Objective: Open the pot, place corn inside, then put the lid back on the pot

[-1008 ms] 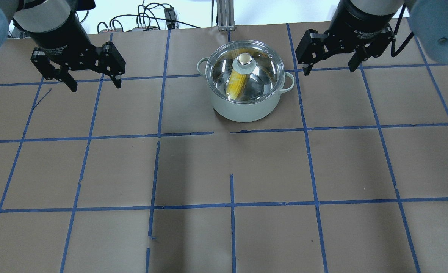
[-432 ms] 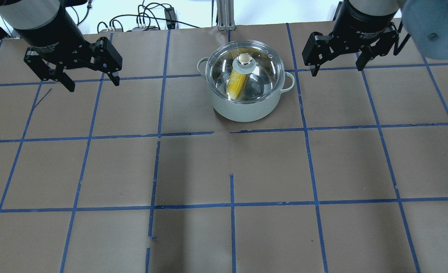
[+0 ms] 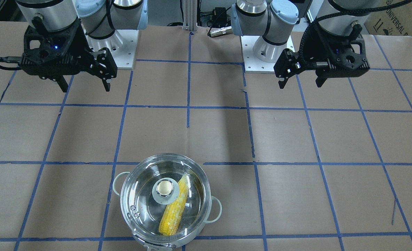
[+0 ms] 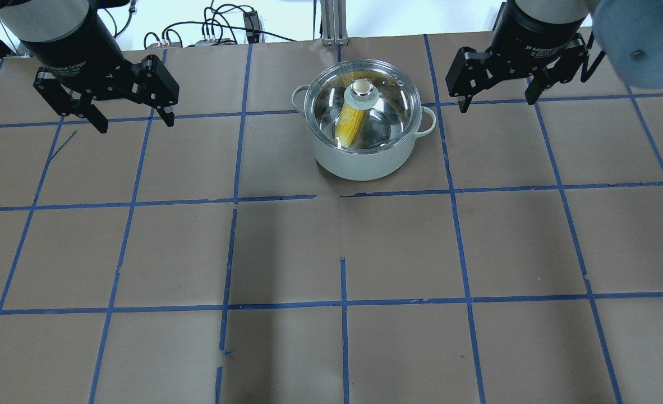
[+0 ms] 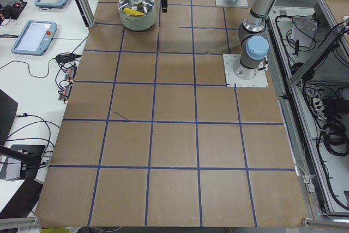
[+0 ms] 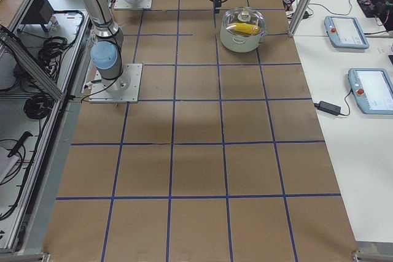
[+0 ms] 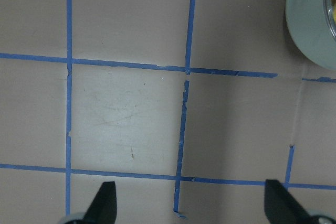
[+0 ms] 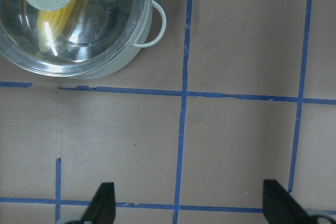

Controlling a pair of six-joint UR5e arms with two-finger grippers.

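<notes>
The pot (image 4: 365, 163) stands on the brown paper at the far middle of the table, with the glass lid (image 4: 390, 104) seated on it. The corn (image 4: 349, 126) lies inside, seen through the glass. In the front-facing view the lid (image 3: 139, 202) covers the corn (image 3: 173, 212) too. My left gripper (image 4: 135, 122) hangs open and empty well to the left of the pot. My right gripper (image 4: 497, 104) hangs open and empty to its right. The right wrist view shows the pot wall (image 8: 121, 64) at top left, far from the gripper (image 8: 190, 203). The left wrist view shows only the pot's edge (image 7: 310, 30).
Blue tape lines grid the brown paper. An aluminium post (image 4: 331, 22) and cables (image 4: 219, 25) sit past the table's far edge. Operator pendants (image 5: 34, 34) lie on a side table. The arm bases (image 3: 267, 52) stand at the robot's side.
Both grippers have barely moved and stay open. The pot, lid and corn have not moved.
</notes>
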